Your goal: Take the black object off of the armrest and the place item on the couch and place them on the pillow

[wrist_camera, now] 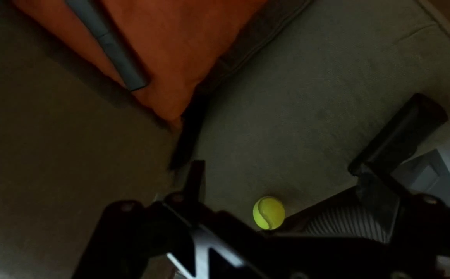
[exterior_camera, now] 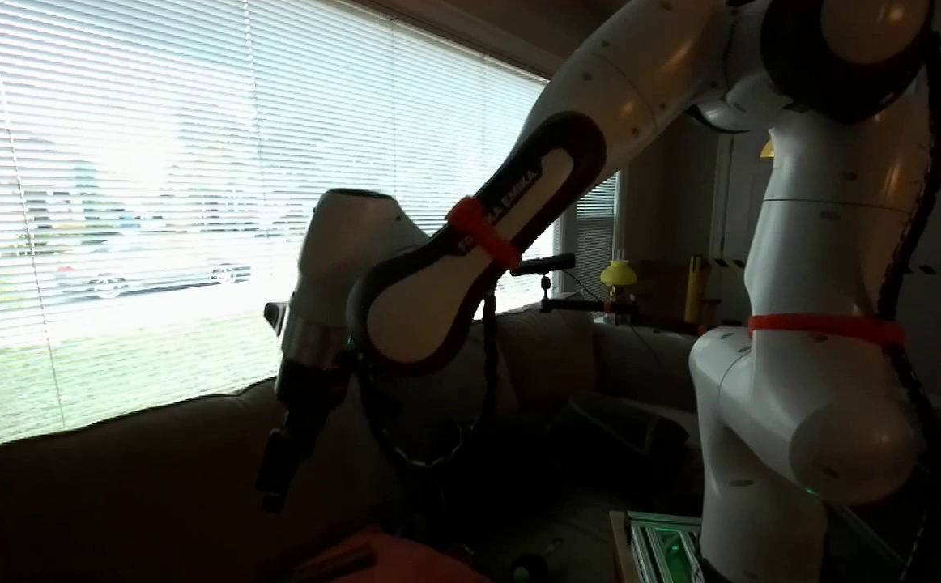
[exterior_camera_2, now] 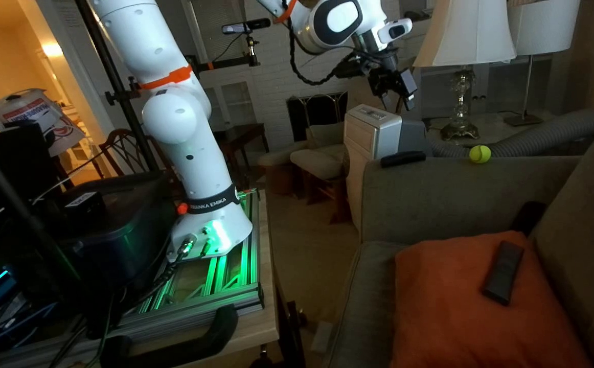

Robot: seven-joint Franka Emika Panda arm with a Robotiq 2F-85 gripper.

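Observation:
A black object (exterior_camera_2: pixel 403 159) lies at the front end of the couch armrest (exterior_camera_2: pixel 460 197); it also shows in the wrist view (wrist_camera: pixel 399 133). An orange pillow (exterior_camera_2: pixel 460 317) rests on the couch seat (exterior_camera_2: pixel 371 296) and shows in the wrist view (wrist_camera: pixel 178 46). A dark, remote-like bar (exterior_camera_2: pixel 503 273) lies on the pillow, also in the wrist view (wrist_camera: pixel 110 46). Another dark item (exterior_camera_2: pixel 528 217) is partly hidden between armrest, back cushion and pillow; it shows in the wrist view (wrist_camera: pixel 189 133). My gripper (exterior_camera_2: pixel 398 97) is open and empty, above the armrest, fingers wide apart in the wrist view (wrist_camera: pixel 285 174).
A yellow-green tennis ball (exterior_camera_2: pixel 480 154) sits on the armrest, between the fingers in the wrist view but below them. A grey ribbed hose (exterior_camera_2: pixel 557 134), a lamp (exterior_camera_2: pixel 463 97) and a white appliance (exterior_camera_2: pixel 373 130) stand beyond the armrest. A window with blinds (exterior_camera: pixel 155 202) is behind the couch.

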